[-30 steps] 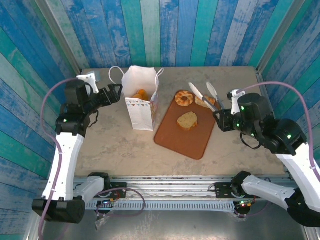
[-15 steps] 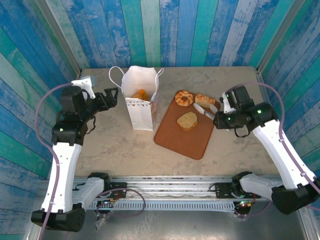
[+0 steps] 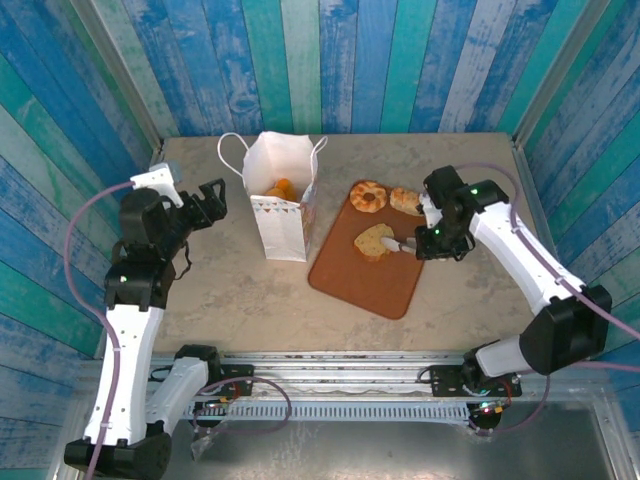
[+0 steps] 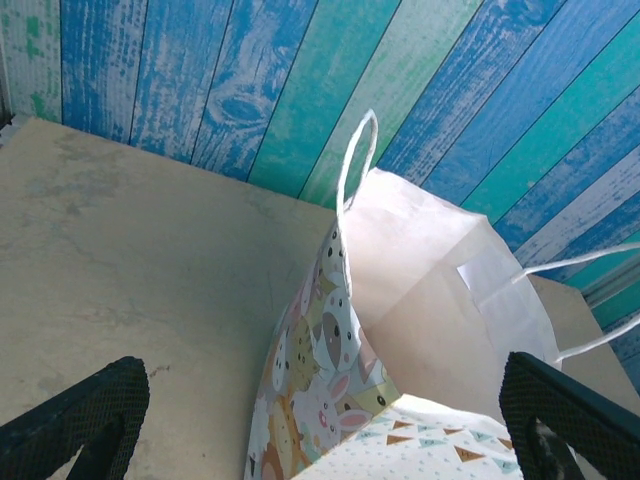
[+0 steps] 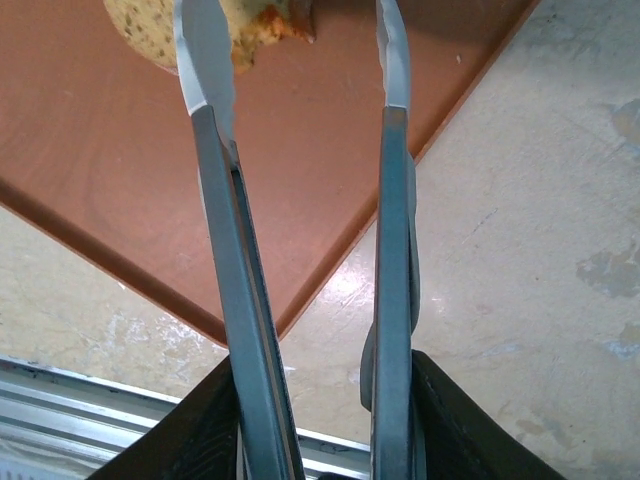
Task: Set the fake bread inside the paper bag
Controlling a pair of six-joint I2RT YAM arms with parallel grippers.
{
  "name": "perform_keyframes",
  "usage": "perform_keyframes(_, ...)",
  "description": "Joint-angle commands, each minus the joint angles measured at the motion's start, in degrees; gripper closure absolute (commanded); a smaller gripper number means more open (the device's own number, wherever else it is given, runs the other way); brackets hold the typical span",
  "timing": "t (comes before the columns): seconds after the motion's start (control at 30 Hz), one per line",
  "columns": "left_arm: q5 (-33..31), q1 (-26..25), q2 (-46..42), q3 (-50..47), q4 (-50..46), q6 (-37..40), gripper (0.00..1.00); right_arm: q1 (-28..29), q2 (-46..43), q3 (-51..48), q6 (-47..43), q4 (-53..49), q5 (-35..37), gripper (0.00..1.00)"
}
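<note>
Worktop [image 3: 240,290]: pale, mottled, stone-look; enclosed by blue and teal plank walls [image 3: 350,60]. Paper bag [image 3: 283,225] upright at the back centre, with fake bread [image 3: 281,188] inside. Three more pieces lie on the brown tray [image 3: 355,280]. Left end effector [image 3: 212,198] spread wide, empty, near the bag. Right end effector [image 3: 432,238] grips tongs [image 3: 403,244], tips at the toast slice [image 3: 374,241].

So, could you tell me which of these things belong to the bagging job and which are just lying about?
Job: paper bag; pastries already inside it; toast slice, ring pastry, roll; tongs held by the right end effector.
Lying about: brown tray; table.
</note>
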Motion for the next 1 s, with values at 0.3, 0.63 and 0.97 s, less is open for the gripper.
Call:
perform_keyframes(0.3,-1.91,0.15,1.17,-0.82,3.55,0.02,0.06,-0.58,6.38,7.05,-2.89,-1.03,-1.88,0.63)
perform_keyframes(0.63,-1.57,0.14,1.93,-0.26,3.54,0.32,0.06,-0.67,7.76,4.98,-1.89,-0.26,-3.82,0.68)
perform_keyframes(0.97,-1.04,0.15,1.31,0.0,2.92,0.24,0.06,-0.76,5.47,3.75,-1.14,-0.31,-4.91,0.84)
